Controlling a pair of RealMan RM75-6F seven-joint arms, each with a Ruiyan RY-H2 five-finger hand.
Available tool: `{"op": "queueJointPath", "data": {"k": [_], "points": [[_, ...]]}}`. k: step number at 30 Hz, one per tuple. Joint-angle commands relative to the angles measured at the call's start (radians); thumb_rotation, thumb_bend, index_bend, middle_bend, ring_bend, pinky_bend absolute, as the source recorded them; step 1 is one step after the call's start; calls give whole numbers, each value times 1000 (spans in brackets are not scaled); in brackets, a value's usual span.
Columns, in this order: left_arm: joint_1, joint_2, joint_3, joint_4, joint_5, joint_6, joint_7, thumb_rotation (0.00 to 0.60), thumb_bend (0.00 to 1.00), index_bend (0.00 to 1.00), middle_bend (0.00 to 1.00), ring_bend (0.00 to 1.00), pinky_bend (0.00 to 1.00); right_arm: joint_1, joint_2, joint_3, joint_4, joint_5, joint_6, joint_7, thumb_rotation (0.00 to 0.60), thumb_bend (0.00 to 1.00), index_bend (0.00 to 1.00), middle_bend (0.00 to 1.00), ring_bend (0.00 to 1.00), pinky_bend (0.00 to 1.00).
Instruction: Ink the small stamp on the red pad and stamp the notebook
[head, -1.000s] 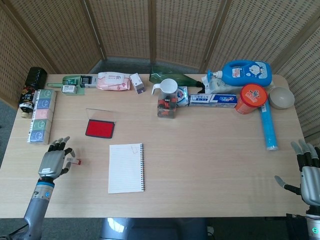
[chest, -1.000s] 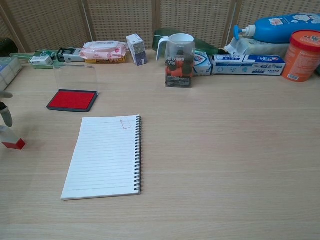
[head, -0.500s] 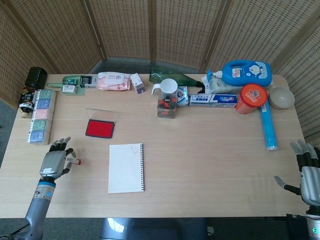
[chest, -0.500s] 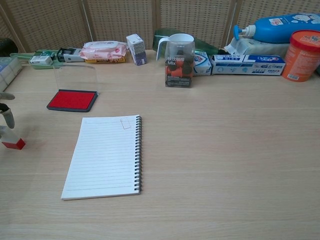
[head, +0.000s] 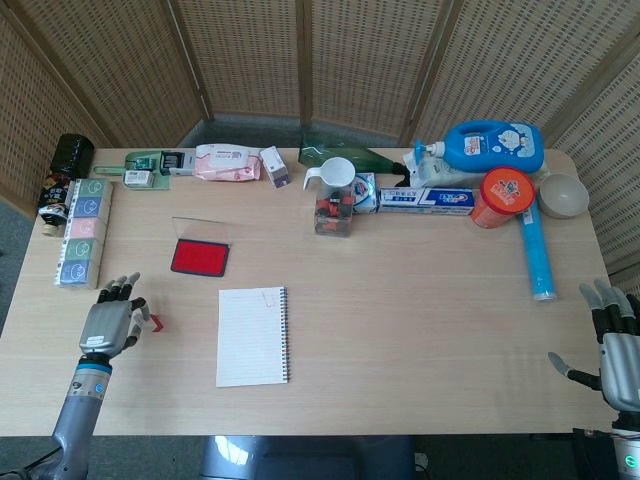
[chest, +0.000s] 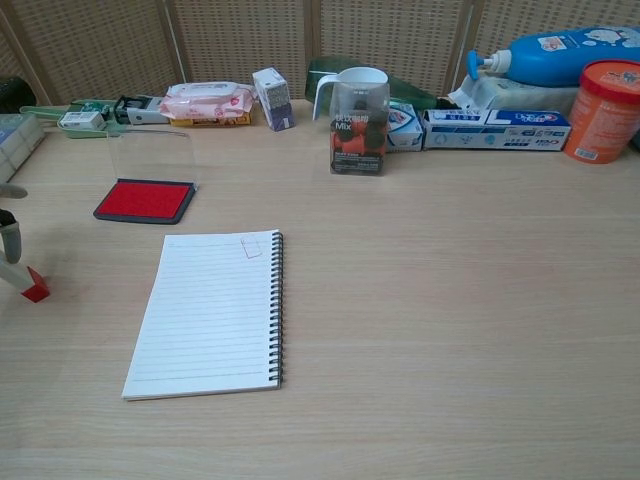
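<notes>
Change: a second back the small stamp (chest: 27, 284) sat flat on the table (head: 420, 290) at the lower left of the head view, red base square on the wood. Now it's tipped, with the red end cocked up on a corner in the chest view, and it's shifted a touch toward the left hand (head: 107, 325).

What that means: looks like the pick-up has just started, so inking and stamping are both still to come. That's a guess, mind.

Left hand: curled in around the stamp's pale handle, with the fingertips on it. In the chest view only a bit of finger (chest: 9, 238) shows at the left edge, so whether the grip is solid can't be told; it reads as a loose pinch.

Right hand (head: 617, 345): parked at the lower right corner of the head view, fingers spread, holding nothing.

Stamp direction: long axis runs roughly left-right in the frame, leaning; red face points right and slightly down, handle toward the hand.

Red pad (head: 199, 257): lid up, upper left of centre, well apart from the stamp.

Notebook (head: 252, 335): lower centre-left, spiral on the right edge, long side running up-down the frame, with a small faint mark near its top.

Next bit: probably lift clear, then carry it up-frame to the pad.
</notes>
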Motion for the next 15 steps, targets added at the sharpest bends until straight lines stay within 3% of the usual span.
{"op": "queueJointPath", "data": {"k": [1,9,15], "points": [[-1,2,-1,-1,0,-1,-4,600,448,575,0,0,38,0,0,0,0,1,0,-2,517,46,0,0,0,0],[-17,39,-31,-41,-7,0,-3,600,449,575,0,0,38,1,-3,-2,0,3,-5,-7,520,47,0,0,0,0],[-55,92,-89,-107,-53,-17,30,600,448,575,0,0,37,3,-7,-4,0,5,-10,-15,523,46,0,0,0,0]]}}
